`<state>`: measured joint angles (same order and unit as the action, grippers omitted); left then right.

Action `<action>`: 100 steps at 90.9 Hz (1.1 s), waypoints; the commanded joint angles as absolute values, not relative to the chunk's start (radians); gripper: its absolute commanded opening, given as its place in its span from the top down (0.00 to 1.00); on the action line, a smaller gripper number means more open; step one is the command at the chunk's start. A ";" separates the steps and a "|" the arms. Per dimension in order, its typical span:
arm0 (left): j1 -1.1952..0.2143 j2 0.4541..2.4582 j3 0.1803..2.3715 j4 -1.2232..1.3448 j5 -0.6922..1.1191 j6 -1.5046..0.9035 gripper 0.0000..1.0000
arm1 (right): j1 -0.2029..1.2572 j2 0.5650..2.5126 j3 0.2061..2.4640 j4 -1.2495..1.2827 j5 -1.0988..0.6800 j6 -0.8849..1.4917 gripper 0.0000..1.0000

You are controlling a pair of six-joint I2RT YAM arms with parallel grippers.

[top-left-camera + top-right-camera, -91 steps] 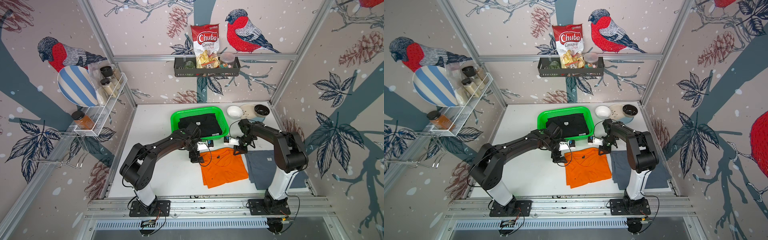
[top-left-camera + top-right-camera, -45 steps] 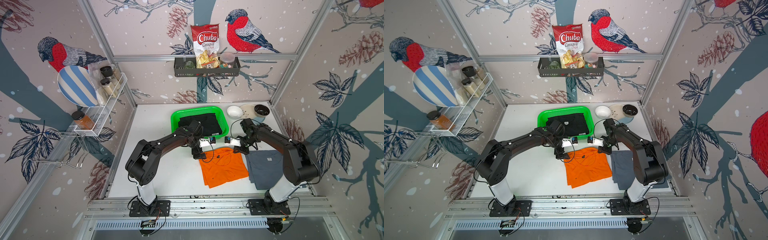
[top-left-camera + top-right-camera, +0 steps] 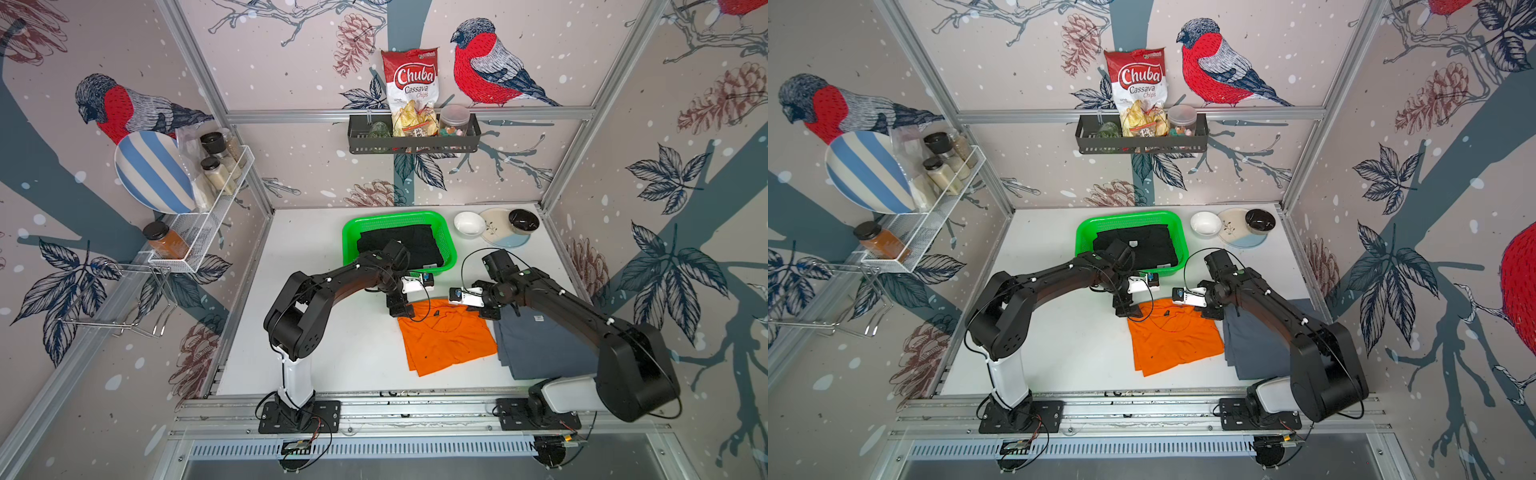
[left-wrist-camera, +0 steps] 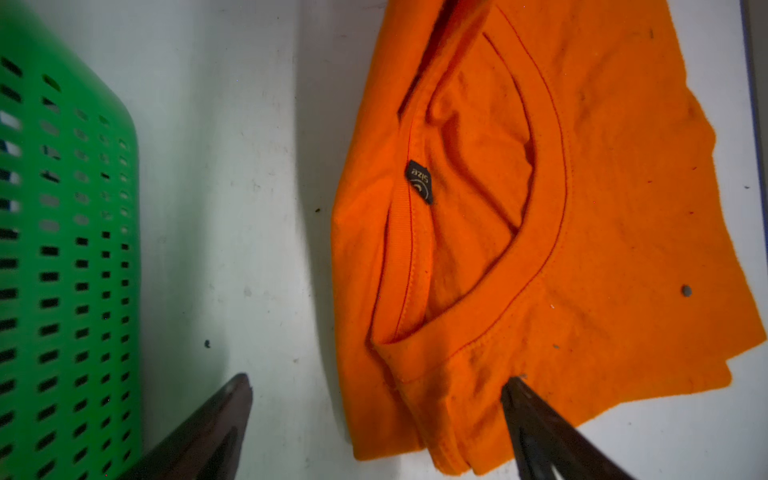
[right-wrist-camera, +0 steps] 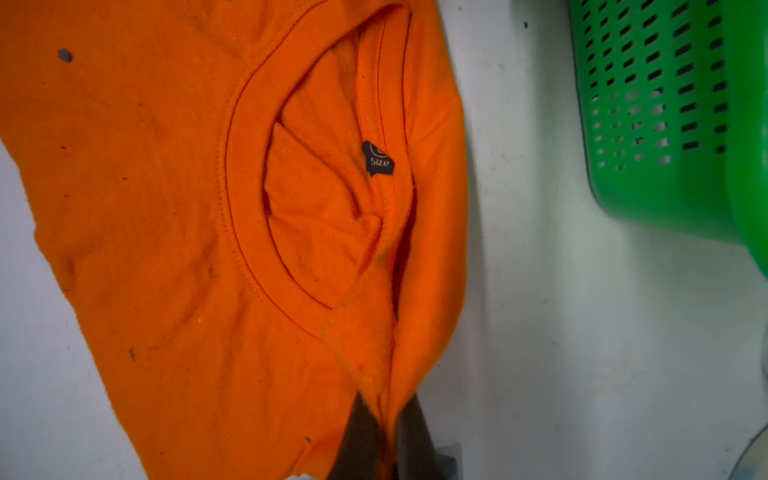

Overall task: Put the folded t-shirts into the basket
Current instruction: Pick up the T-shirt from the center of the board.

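1. The right fingers (image 5: 361,436) pinch a collar-end corner of the orange shirt (image 3: 446,336), which lies on the worktop (image 3: 332,340) near the basket (image 3: 348,243).
2. The left fingers (image 4: 208,428) are spread (one tip on the orange cloth, one on bare worktop).
3. The black shirt (image 3: 409,245) lies in the basket, and the grey shirt (image 3: 536,345) lies beside the orange one.

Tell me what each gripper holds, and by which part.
Right gripper pinches the orange t-shirt at its collar-end edge. Left gripper stands open astride another corner, holding nothing.
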<state>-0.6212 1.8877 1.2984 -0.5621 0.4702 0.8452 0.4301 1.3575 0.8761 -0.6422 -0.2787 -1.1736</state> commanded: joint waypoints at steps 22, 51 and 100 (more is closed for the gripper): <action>-0.618 1.826 1.265 -0.607 0.561 0.966 0.07 | 0.545 1.141 0.812 -0.632 -0.148 -1.150 1.00; -0.595 1.843 1.237 -0.492 0.618 1.009 0.06 | 0.601 1.029 0.789 -0.626 -0.115 -1.135 1.00; -0.591 1.856 1.169 -0.490 0.663 1.065 0.29 | 0.621 0.953 0.748 -0.583 -0.102 -1.093 1.00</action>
<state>-0.5934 1.8656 1.1770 -0.4530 0.6262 1.0237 0.6270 0.9680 0.7586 -0.6212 -0.0956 -1.1221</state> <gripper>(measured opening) 0.759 0.065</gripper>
